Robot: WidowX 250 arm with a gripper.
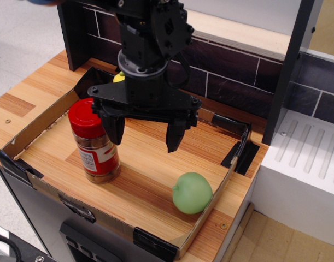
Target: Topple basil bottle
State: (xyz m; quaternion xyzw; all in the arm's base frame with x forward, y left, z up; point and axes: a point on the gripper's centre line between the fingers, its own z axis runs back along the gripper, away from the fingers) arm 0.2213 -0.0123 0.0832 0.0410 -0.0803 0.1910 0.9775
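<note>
The basil bottle (94, 141) stands upright at the left of the wooden tray floor: clear jar, red lid, red-and-white label, brownish contents. My black gripper (145, 132) hangs just right of it, fingers pointing down and spread wide, holding nothing. Its left finger (114, 128) is close beside the bottle's upper part; I cannot tell if they touch. Its right finger (175, 135) hangs over bare wood.
A green ball (192, 192) lies near the tray's front right corner. A low cardboard wall (44, 117) with black corner clips rims the tray. A yellow object (118, 77) peeks out behind the gripper. A dark brick-pattern back wall (238, 76) and a white drainer (309, 158) stand to the right.
</note>
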